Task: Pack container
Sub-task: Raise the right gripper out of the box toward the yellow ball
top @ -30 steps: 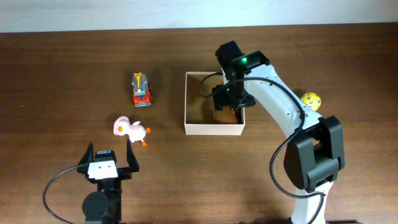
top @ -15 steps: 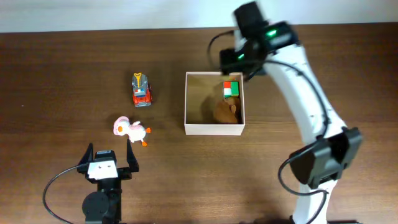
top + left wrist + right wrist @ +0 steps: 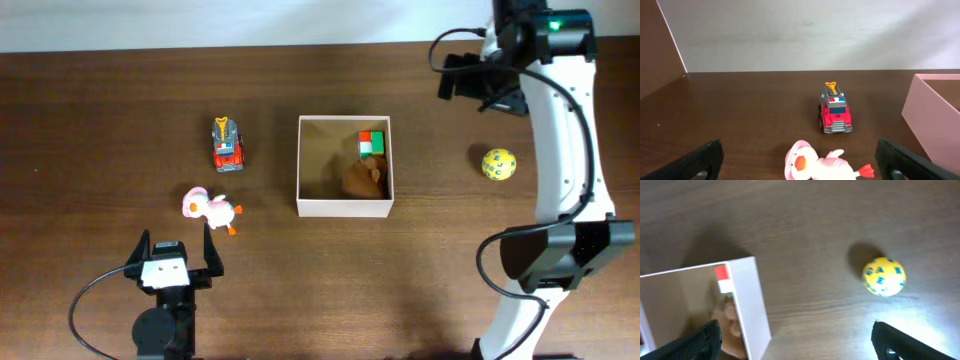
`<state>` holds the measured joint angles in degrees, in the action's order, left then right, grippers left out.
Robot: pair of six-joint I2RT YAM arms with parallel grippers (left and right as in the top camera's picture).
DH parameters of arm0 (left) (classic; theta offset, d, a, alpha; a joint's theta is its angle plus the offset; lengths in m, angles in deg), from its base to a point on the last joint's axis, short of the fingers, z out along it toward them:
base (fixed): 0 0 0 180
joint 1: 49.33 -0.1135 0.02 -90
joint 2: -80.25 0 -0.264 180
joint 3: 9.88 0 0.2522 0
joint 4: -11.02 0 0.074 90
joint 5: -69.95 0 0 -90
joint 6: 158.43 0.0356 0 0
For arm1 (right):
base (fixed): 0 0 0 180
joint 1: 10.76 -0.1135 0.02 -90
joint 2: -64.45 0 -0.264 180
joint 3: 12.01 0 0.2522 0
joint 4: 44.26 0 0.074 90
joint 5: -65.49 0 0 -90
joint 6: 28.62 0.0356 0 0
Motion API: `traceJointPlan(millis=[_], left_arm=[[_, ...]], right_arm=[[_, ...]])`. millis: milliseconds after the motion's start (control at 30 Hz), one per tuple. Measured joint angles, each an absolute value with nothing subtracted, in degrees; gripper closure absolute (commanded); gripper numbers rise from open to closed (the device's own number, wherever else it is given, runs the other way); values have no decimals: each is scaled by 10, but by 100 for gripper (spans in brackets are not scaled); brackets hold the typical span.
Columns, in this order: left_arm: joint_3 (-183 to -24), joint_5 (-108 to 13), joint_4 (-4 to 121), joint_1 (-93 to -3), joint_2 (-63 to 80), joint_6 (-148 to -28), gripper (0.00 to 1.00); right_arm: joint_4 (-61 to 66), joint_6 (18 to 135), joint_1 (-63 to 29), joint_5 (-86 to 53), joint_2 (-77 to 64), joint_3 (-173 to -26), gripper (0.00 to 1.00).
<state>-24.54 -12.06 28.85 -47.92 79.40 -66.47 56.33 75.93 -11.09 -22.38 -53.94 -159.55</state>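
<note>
The container (image 3: 345, 208), a white-walled box with a tan inside, stands mid-table. Inside it lie a red, green and white block (image 3: 372, 143) and a brown soft toy (image 3: 364, 178). My right gripper (image 3: 482, 88) hovers open and empty at the back right, clear of the box and farther back than the yellow ball (image 3: 498, 164). In the right wrist view the ball (image 3: 884, 276) lies right of the box wall (image 3: 752, 305). My left gripper (image 3: 177, 245) rests open near the front edge. Just beyond its fingers (image 3: 700, 160) lies a pink duck (image 3: 822, 162), with a red toy truck (image 3: 835, 110) farther on.
The truck (image 3: 227, 144) and duck (image 3: 208, 208) sit left of the box on the dark wooden table. A pale wall runs along the table's far edge. The right arm's white links arch over the table's right side.
My right gripper has risen out of the container and swung back and right, opening wider. The red and green block it carried now lies in the box. The left arm has not moved.
</note>
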Motion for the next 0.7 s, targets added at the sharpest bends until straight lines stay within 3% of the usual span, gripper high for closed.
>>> traceJointPlan(millis=[700], left_arm=[[-245, -121, 289, -479, 794, -665, 1]], right_arm=[[572, 757, -65, -245, -539, -1595, 1]])
